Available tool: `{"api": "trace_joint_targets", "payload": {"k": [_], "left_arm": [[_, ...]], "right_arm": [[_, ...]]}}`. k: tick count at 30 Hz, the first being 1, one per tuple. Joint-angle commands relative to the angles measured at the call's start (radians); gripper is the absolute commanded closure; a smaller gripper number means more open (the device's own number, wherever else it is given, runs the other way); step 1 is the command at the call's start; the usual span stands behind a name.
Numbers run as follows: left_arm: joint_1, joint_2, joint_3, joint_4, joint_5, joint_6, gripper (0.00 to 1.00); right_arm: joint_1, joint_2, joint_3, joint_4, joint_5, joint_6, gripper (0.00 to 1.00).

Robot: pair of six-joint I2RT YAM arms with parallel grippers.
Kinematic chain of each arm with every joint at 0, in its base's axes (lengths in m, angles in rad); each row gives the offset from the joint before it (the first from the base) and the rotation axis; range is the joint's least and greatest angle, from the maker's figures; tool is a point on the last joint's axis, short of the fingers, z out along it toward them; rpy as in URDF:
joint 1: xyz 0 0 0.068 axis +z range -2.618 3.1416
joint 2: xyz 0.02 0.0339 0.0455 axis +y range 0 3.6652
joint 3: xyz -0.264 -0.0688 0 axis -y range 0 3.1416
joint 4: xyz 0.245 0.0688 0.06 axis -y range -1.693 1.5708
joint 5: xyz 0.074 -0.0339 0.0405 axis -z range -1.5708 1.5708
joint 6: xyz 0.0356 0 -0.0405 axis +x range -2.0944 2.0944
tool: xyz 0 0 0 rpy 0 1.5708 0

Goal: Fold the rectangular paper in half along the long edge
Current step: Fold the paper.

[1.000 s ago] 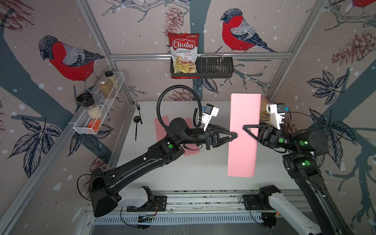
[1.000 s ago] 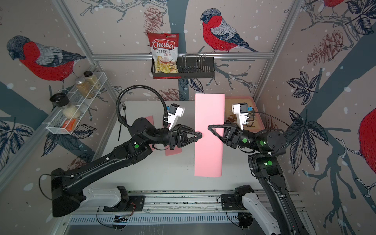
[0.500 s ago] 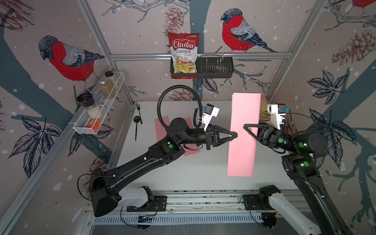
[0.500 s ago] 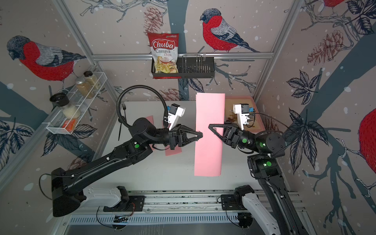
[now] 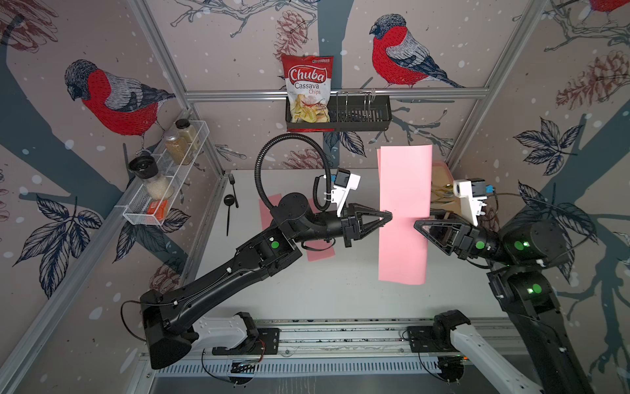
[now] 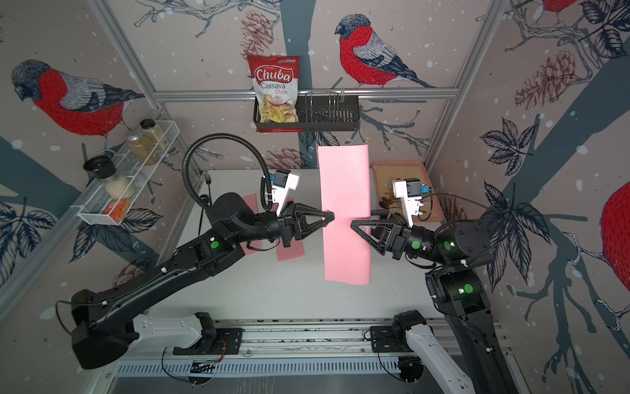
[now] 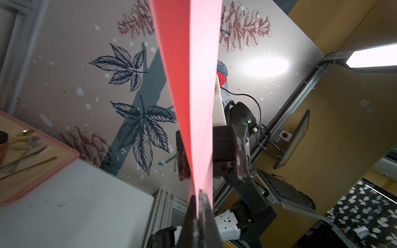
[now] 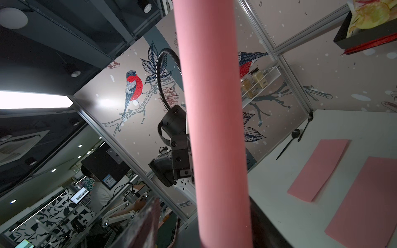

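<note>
The paper (image 5: 404, 184) hangs over the table (image 5: 341, 293), with the left gripper (image 5: 388, 215) at its 9 o'clock edge and the right gripper (image 5: 422, 220) at 3. Two sheets (image 5: 320, 254) lie at the paper's 9 o'clock. The tray (image 6: 397, 164) is at the table's 1, and the fork (image 5: 233, 187) and spoon (image 5: 230, 204) are at 10.

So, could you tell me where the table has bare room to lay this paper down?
The front strip of table, between the rail and the sheets, is bare; so is what shows of the middle, under the held paper. It's crowded at the back: tray on the right, fork and spoon left.
</note>
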State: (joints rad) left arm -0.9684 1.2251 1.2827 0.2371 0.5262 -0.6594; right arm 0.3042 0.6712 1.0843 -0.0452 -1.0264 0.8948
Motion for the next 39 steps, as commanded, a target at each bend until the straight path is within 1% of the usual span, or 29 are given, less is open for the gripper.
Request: {"api": "trace_joint_targets", "payload": {"k": [1,5,12,20,26,29,39], "left_arm": [[0.001,-0.005,0.059,-0.197,-0.171,0.136,1.00],[0.000,0.001,0.094,-0.265,-0.231,0.159,1.00],[0.000,-0.001,0.104,-0.262,-0.230,0.148,1.00],[0.001,0.003,0.110,-0.277,-0.233,0.153,1.00],[0.000,0.012,0.122,-0.288,-0.236,0.157,1.00],[0.000,0.019,0.127,-0.297,-0.238,0.162,1.00],[0.000,0.019,0.121,-0.289,-0.235,0.156,1.00]], "right_arm": [[0.005,-0.014,0.030,-0.231,0.022,-0.139,0.37],[0.006,-0.018,0.043,-0.355,0.048,-0.208,0.37],[0.011,-0.011,0.040,-0.458,0.079,-0.282,0.36],[0.033,0.002,0.046,-0.519,0.136,-0.329,0.36],[0.074,0.007,0.043,-0.536,0.180,-0.338,0.38],[0.099,0.010,0.044,-0.541,0.205,-0.341,0.42],[0.150,0.023,0.050,-0.564,0.256,-0.358,0.65]]}}
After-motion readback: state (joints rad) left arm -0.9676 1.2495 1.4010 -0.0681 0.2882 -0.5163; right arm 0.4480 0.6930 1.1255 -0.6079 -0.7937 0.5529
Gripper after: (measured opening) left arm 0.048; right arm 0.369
